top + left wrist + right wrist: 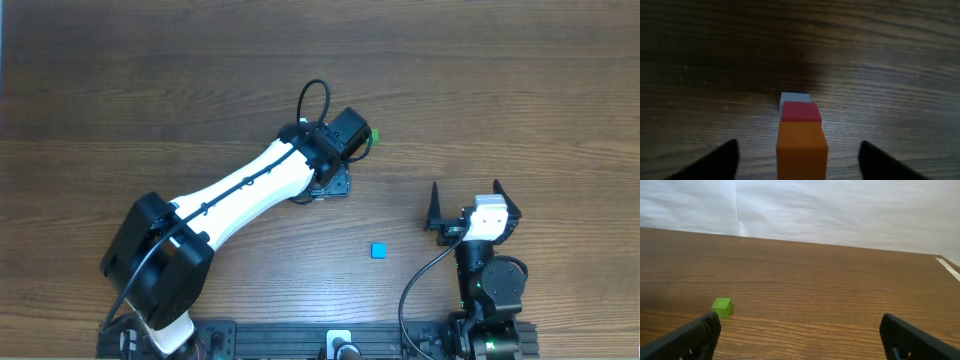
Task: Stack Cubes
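Cubes: orange cube [802, 152] tops red cube [801, 111] and a pale cube [794, 97], stacked at top-view centre under left gripper [797, 149], jaws wide, not touching. Green cube [375, 135] sits just right of that wrist; blue cube [378, 250] lower centre. Right gripper [467, 205] lower right, jaws wide, empty.

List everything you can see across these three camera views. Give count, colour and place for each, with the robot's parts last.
orange cube: one, orange, top of the stack
red cube: one, red, directly under the orange one
pale cube: one, pale blue-grey, bottom of the stack
green cube: one, green, on the table beside the left arm's wrist
blue cube: one, blue, alone on the table between the arms
table: one, brown wood
backdrop: one, white, behind the table
left gripper: one, black, open above the stack
right gripper: one, black, open, near its base
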